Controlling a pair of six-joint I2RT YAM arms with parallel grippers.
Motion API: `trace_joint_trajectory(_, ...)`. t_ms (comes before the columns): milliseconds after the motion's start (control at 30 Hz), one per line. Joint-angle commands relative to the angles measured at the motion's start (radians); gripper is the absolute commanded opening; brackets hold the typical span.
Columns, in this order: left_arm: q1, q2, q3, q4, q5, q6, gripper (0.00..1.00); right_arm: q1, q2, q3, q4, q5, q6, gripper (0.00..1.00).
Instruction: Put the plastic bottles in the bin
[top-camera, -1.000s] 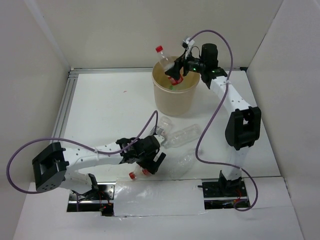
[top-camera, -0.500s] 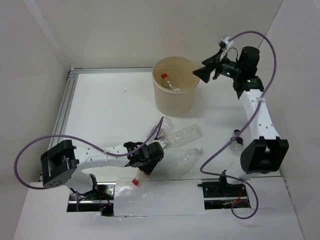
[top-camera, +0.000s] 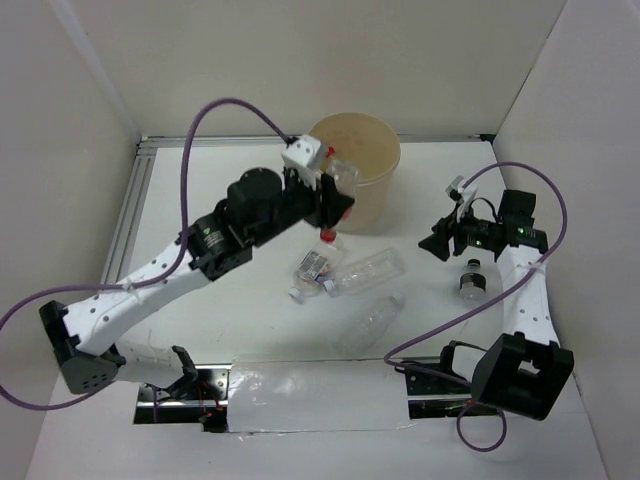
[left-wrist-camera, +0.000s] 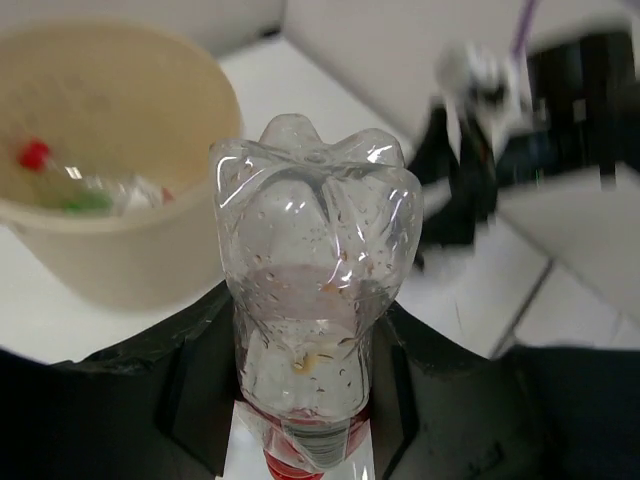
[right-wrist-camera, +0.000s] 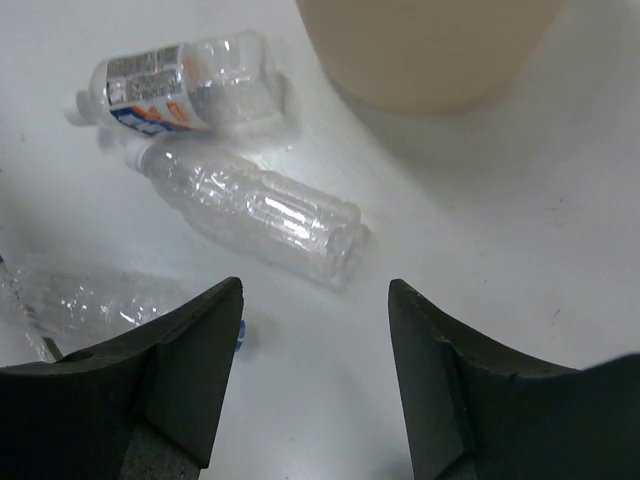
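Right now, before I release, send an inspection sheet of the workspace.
Surface: white table, no spills seen.
Job's things: bin upright with binned bottles; held bottle near bin, not over it; labelled bottle, far clear bottle, near clear bottle, black-capped bottle on table.
Clutter: nothing seen.
Grippers: left gripper shut on held bottle; right gripper open, empty.
Cables: purple cables loop off both arms, one low over table.
Surroundings: white walls, rail at left.

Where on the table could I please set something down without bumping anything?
The table is bare at the back left, between the metal rail and the bin, and right of the bin. In front of the bin it is crowded with loose bottles.
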Motion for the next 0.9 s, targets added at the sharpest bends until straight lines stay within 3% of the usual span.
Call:
trace_joint_trajectory(0,0.101,0.163,0.064,0.293,0.059,0.085,0.0,-0.012,-0.073,-0.068,-0.06,0.055,-0.099,0.68)
trace_joint_trajectory(133,0.193,0.375,0.315,0.429,0.06,0.05,0.04,-0.021,-0.096,-0.111,-0.06,0.112,-0.056,0.7)
trace_joint_trajectory(233,0.247,0.501,0.443,0.431,0.022,0.016,0.09,-0.021,-0.121,-0.122,-0.031,0.184,0.007,0.74)
trace_joint_trajectory(300,0.273,0.606,0.532,0.402,-0.035,-0.001,0.2,-0.021,-0.13,-0.131,-0.011,0.253,0.064,0.79)
trace_joint_trajectory(400,0.312,0.705,0.6,0.379,-0.043,-0.025,0.51,-0.021,-0.139,-0.131,0.044,0.367,0.131,0.88)
trace_joint_trajectory(433,0.313,0.728,0.642,0.335,-0.042,-0.034,0.65,-0.021,-0.139,-0.122,0.054,0.394,0.179,0.9)
trace_joint_trajectory(467,0.328,0.748,0.664,0.31,-0.032,-0.034,0.9,-0.021,-0.139,-0.122,0.054,0.423,0.196,0.91)
trace_joint_trajectory(500,0.337,0.765,0.681,0.289,-0.017,-0.034,1.0,-0.021,-0.139,-0.122,0.068,0.476,0.22,0.93)
trace_joint_trajectory(633,0.346,0.733,0.637,0.305,0.046,-0.034,1.0,-0.021,-0.13,-0.111,0.097,0.59,0.315,0.95)
trace_joint_trajectory(767,0.346,0.584,0.576,0.269,0.066,0.062,1.0,-0.033,-0.093,-0.091,0.074,0.71,0.368,0.97)
trace_joint_trajectory(867,0.311,0.401,0.333,0.255,0.057,0.161,1.0,-0.043,-0.093,-0.08,0.086,0.8,0.391,0.97)
